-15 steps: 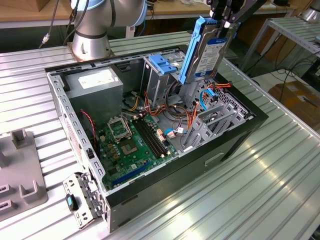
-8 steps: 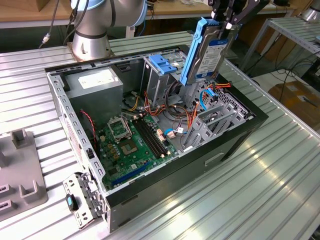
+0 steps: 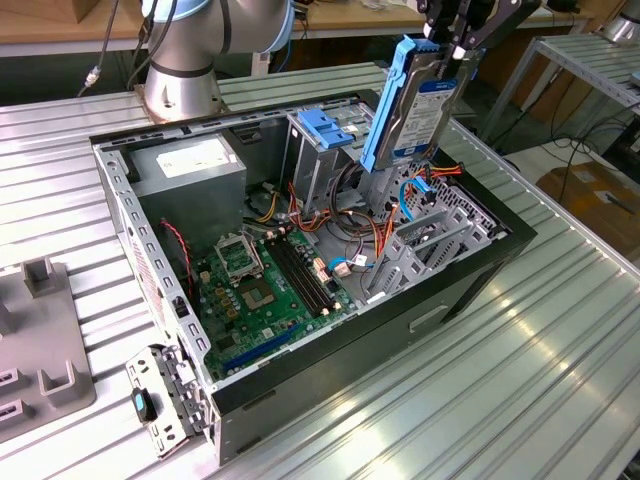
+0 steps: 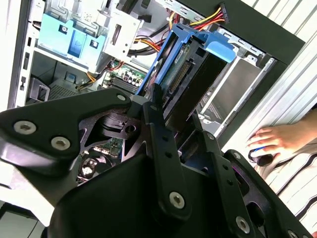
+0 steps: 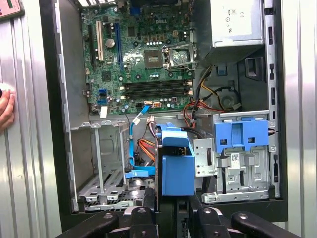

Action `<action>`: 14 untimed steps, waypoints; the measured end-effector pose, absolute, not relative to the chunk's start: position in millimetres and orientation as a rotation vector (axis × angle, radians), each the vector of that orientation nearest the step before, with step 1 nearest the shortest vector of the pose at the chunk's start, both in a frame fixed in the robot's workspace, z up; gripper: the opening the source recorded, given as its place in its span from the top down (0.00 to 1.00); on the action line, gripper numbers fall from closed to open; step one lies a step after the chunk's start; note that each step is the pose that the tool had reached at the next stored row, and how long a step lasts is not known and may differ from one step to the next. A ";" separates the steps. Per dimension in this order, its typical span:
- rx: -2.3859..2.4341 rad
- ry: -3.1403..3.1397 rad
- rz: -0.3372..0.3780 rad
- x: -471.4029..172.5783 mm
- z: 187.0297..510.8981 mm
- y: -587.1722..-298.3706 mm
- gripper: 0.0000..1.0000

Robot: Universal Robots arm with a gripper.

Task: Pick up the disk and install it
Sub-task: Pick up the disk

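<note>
We have the gripper (image 3: 452, 48) clamped on the disk (image 3: 418, 110), hanging on edge at the exterior view's upper right, above the open case (image 3: 440, 300); we judge its blue rails should line up squarely with the empty bay (image 3: 432, 240); keep clear of the cables (image 3: 410, 195).

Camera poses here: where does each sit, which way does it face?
Exterior view: off the arm, high, looking down into the open computer case; shows the arm's base and the gripper holding the disk above the case.
First wrist view: on the wrist, looking straight down past the disk onto the motherboard; gripper links show.
Second wrist view: on the wrist, looking slantwise along the fingers at the disk.
Both wrist views share the disk and a person's hand.
</note>
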State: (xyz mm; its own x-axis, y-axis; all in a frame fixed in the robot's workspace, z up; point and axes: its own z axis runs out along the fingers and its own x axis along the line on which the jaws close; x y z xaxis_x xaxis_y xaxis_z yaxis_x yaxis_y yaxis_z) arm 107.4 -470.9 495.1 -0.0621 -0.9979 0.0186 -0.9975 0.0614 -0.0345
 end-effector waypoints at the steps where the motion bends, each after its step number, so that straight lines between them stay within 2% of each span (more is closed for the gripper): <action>1: -2.144 2.281 -0.059 107.4 495.1 -470.9 0.65; 8: -2.144 2.281 -0.059 107.7 495.0 -481.7 0.65; 14: -2.144 2.281 -0.059 108.4 494.9 -517.6 0.65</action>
